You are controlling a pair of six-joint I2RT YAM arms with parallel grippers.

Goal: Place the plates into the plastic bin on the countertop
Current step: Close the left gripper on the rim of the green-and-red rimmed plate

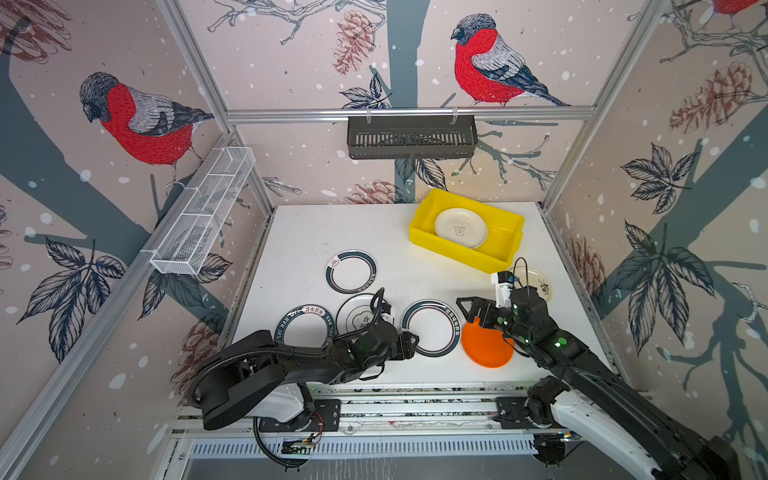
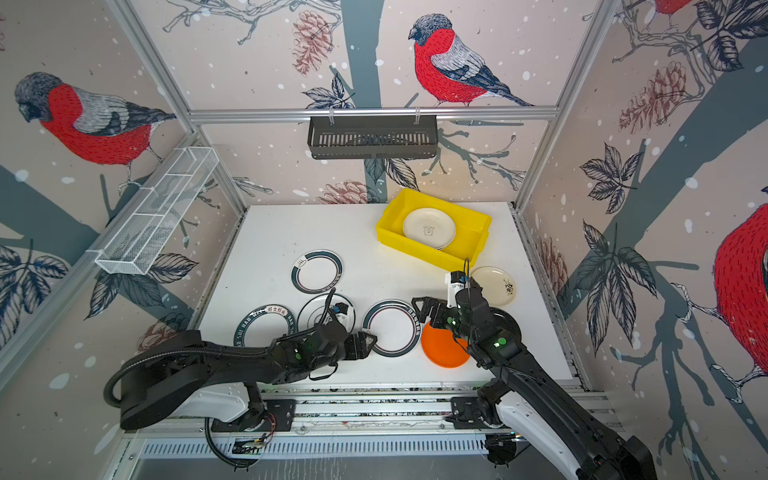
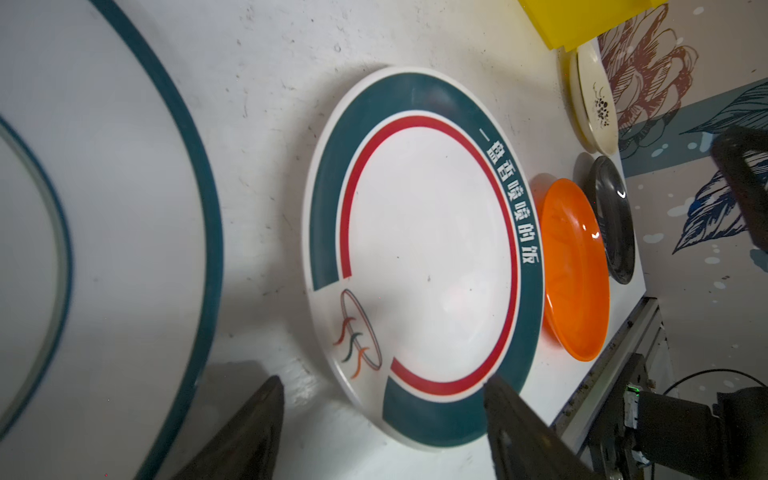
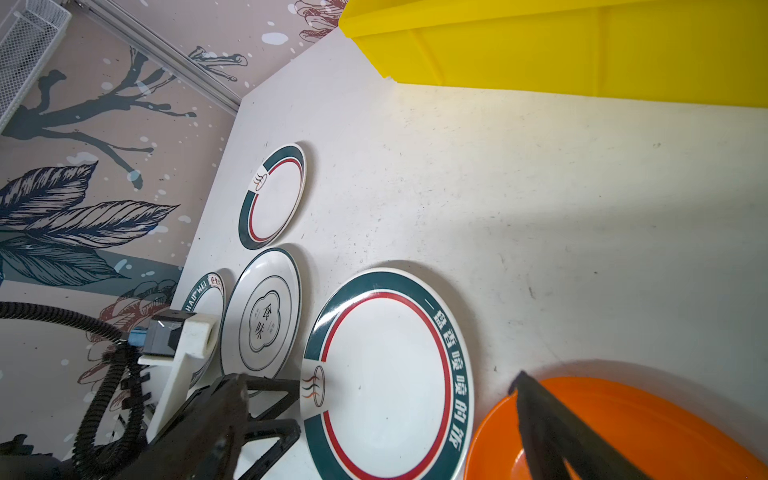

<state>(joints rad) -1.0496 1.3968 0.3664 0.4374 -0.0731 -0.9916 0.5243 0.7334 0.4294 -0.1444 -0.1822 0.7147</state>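
Top views: bright, even, diffuse light falling on white surface (image 1: 316,232); only soft, faint shadows lying around orange plate (image 1: 486,349). Frame rails (image 1: 409,113) bowing toward picture edges.

Left wrist view: small glare spots glinting on orange plate and on dark plate (image 3: 615,220) just beyond it. Thin-ringed plate (image 3: 124,187), farthest from orange plate, blurring. Left hand (image 3: 384,378) showing dark, soft-edged fingers (image 3: 249,428).

Right wrist view: broad soft shadow spreading over surface beside orange plate.

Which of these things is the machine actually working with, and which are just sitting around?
Part of the job: yellow bin, cream plate inside it, three teal-rimmed plates, black-ringed plate, orange plate, dark plate, flower-marked cream plate, white countertop.

Just there: black slotted basket, white wire rack.
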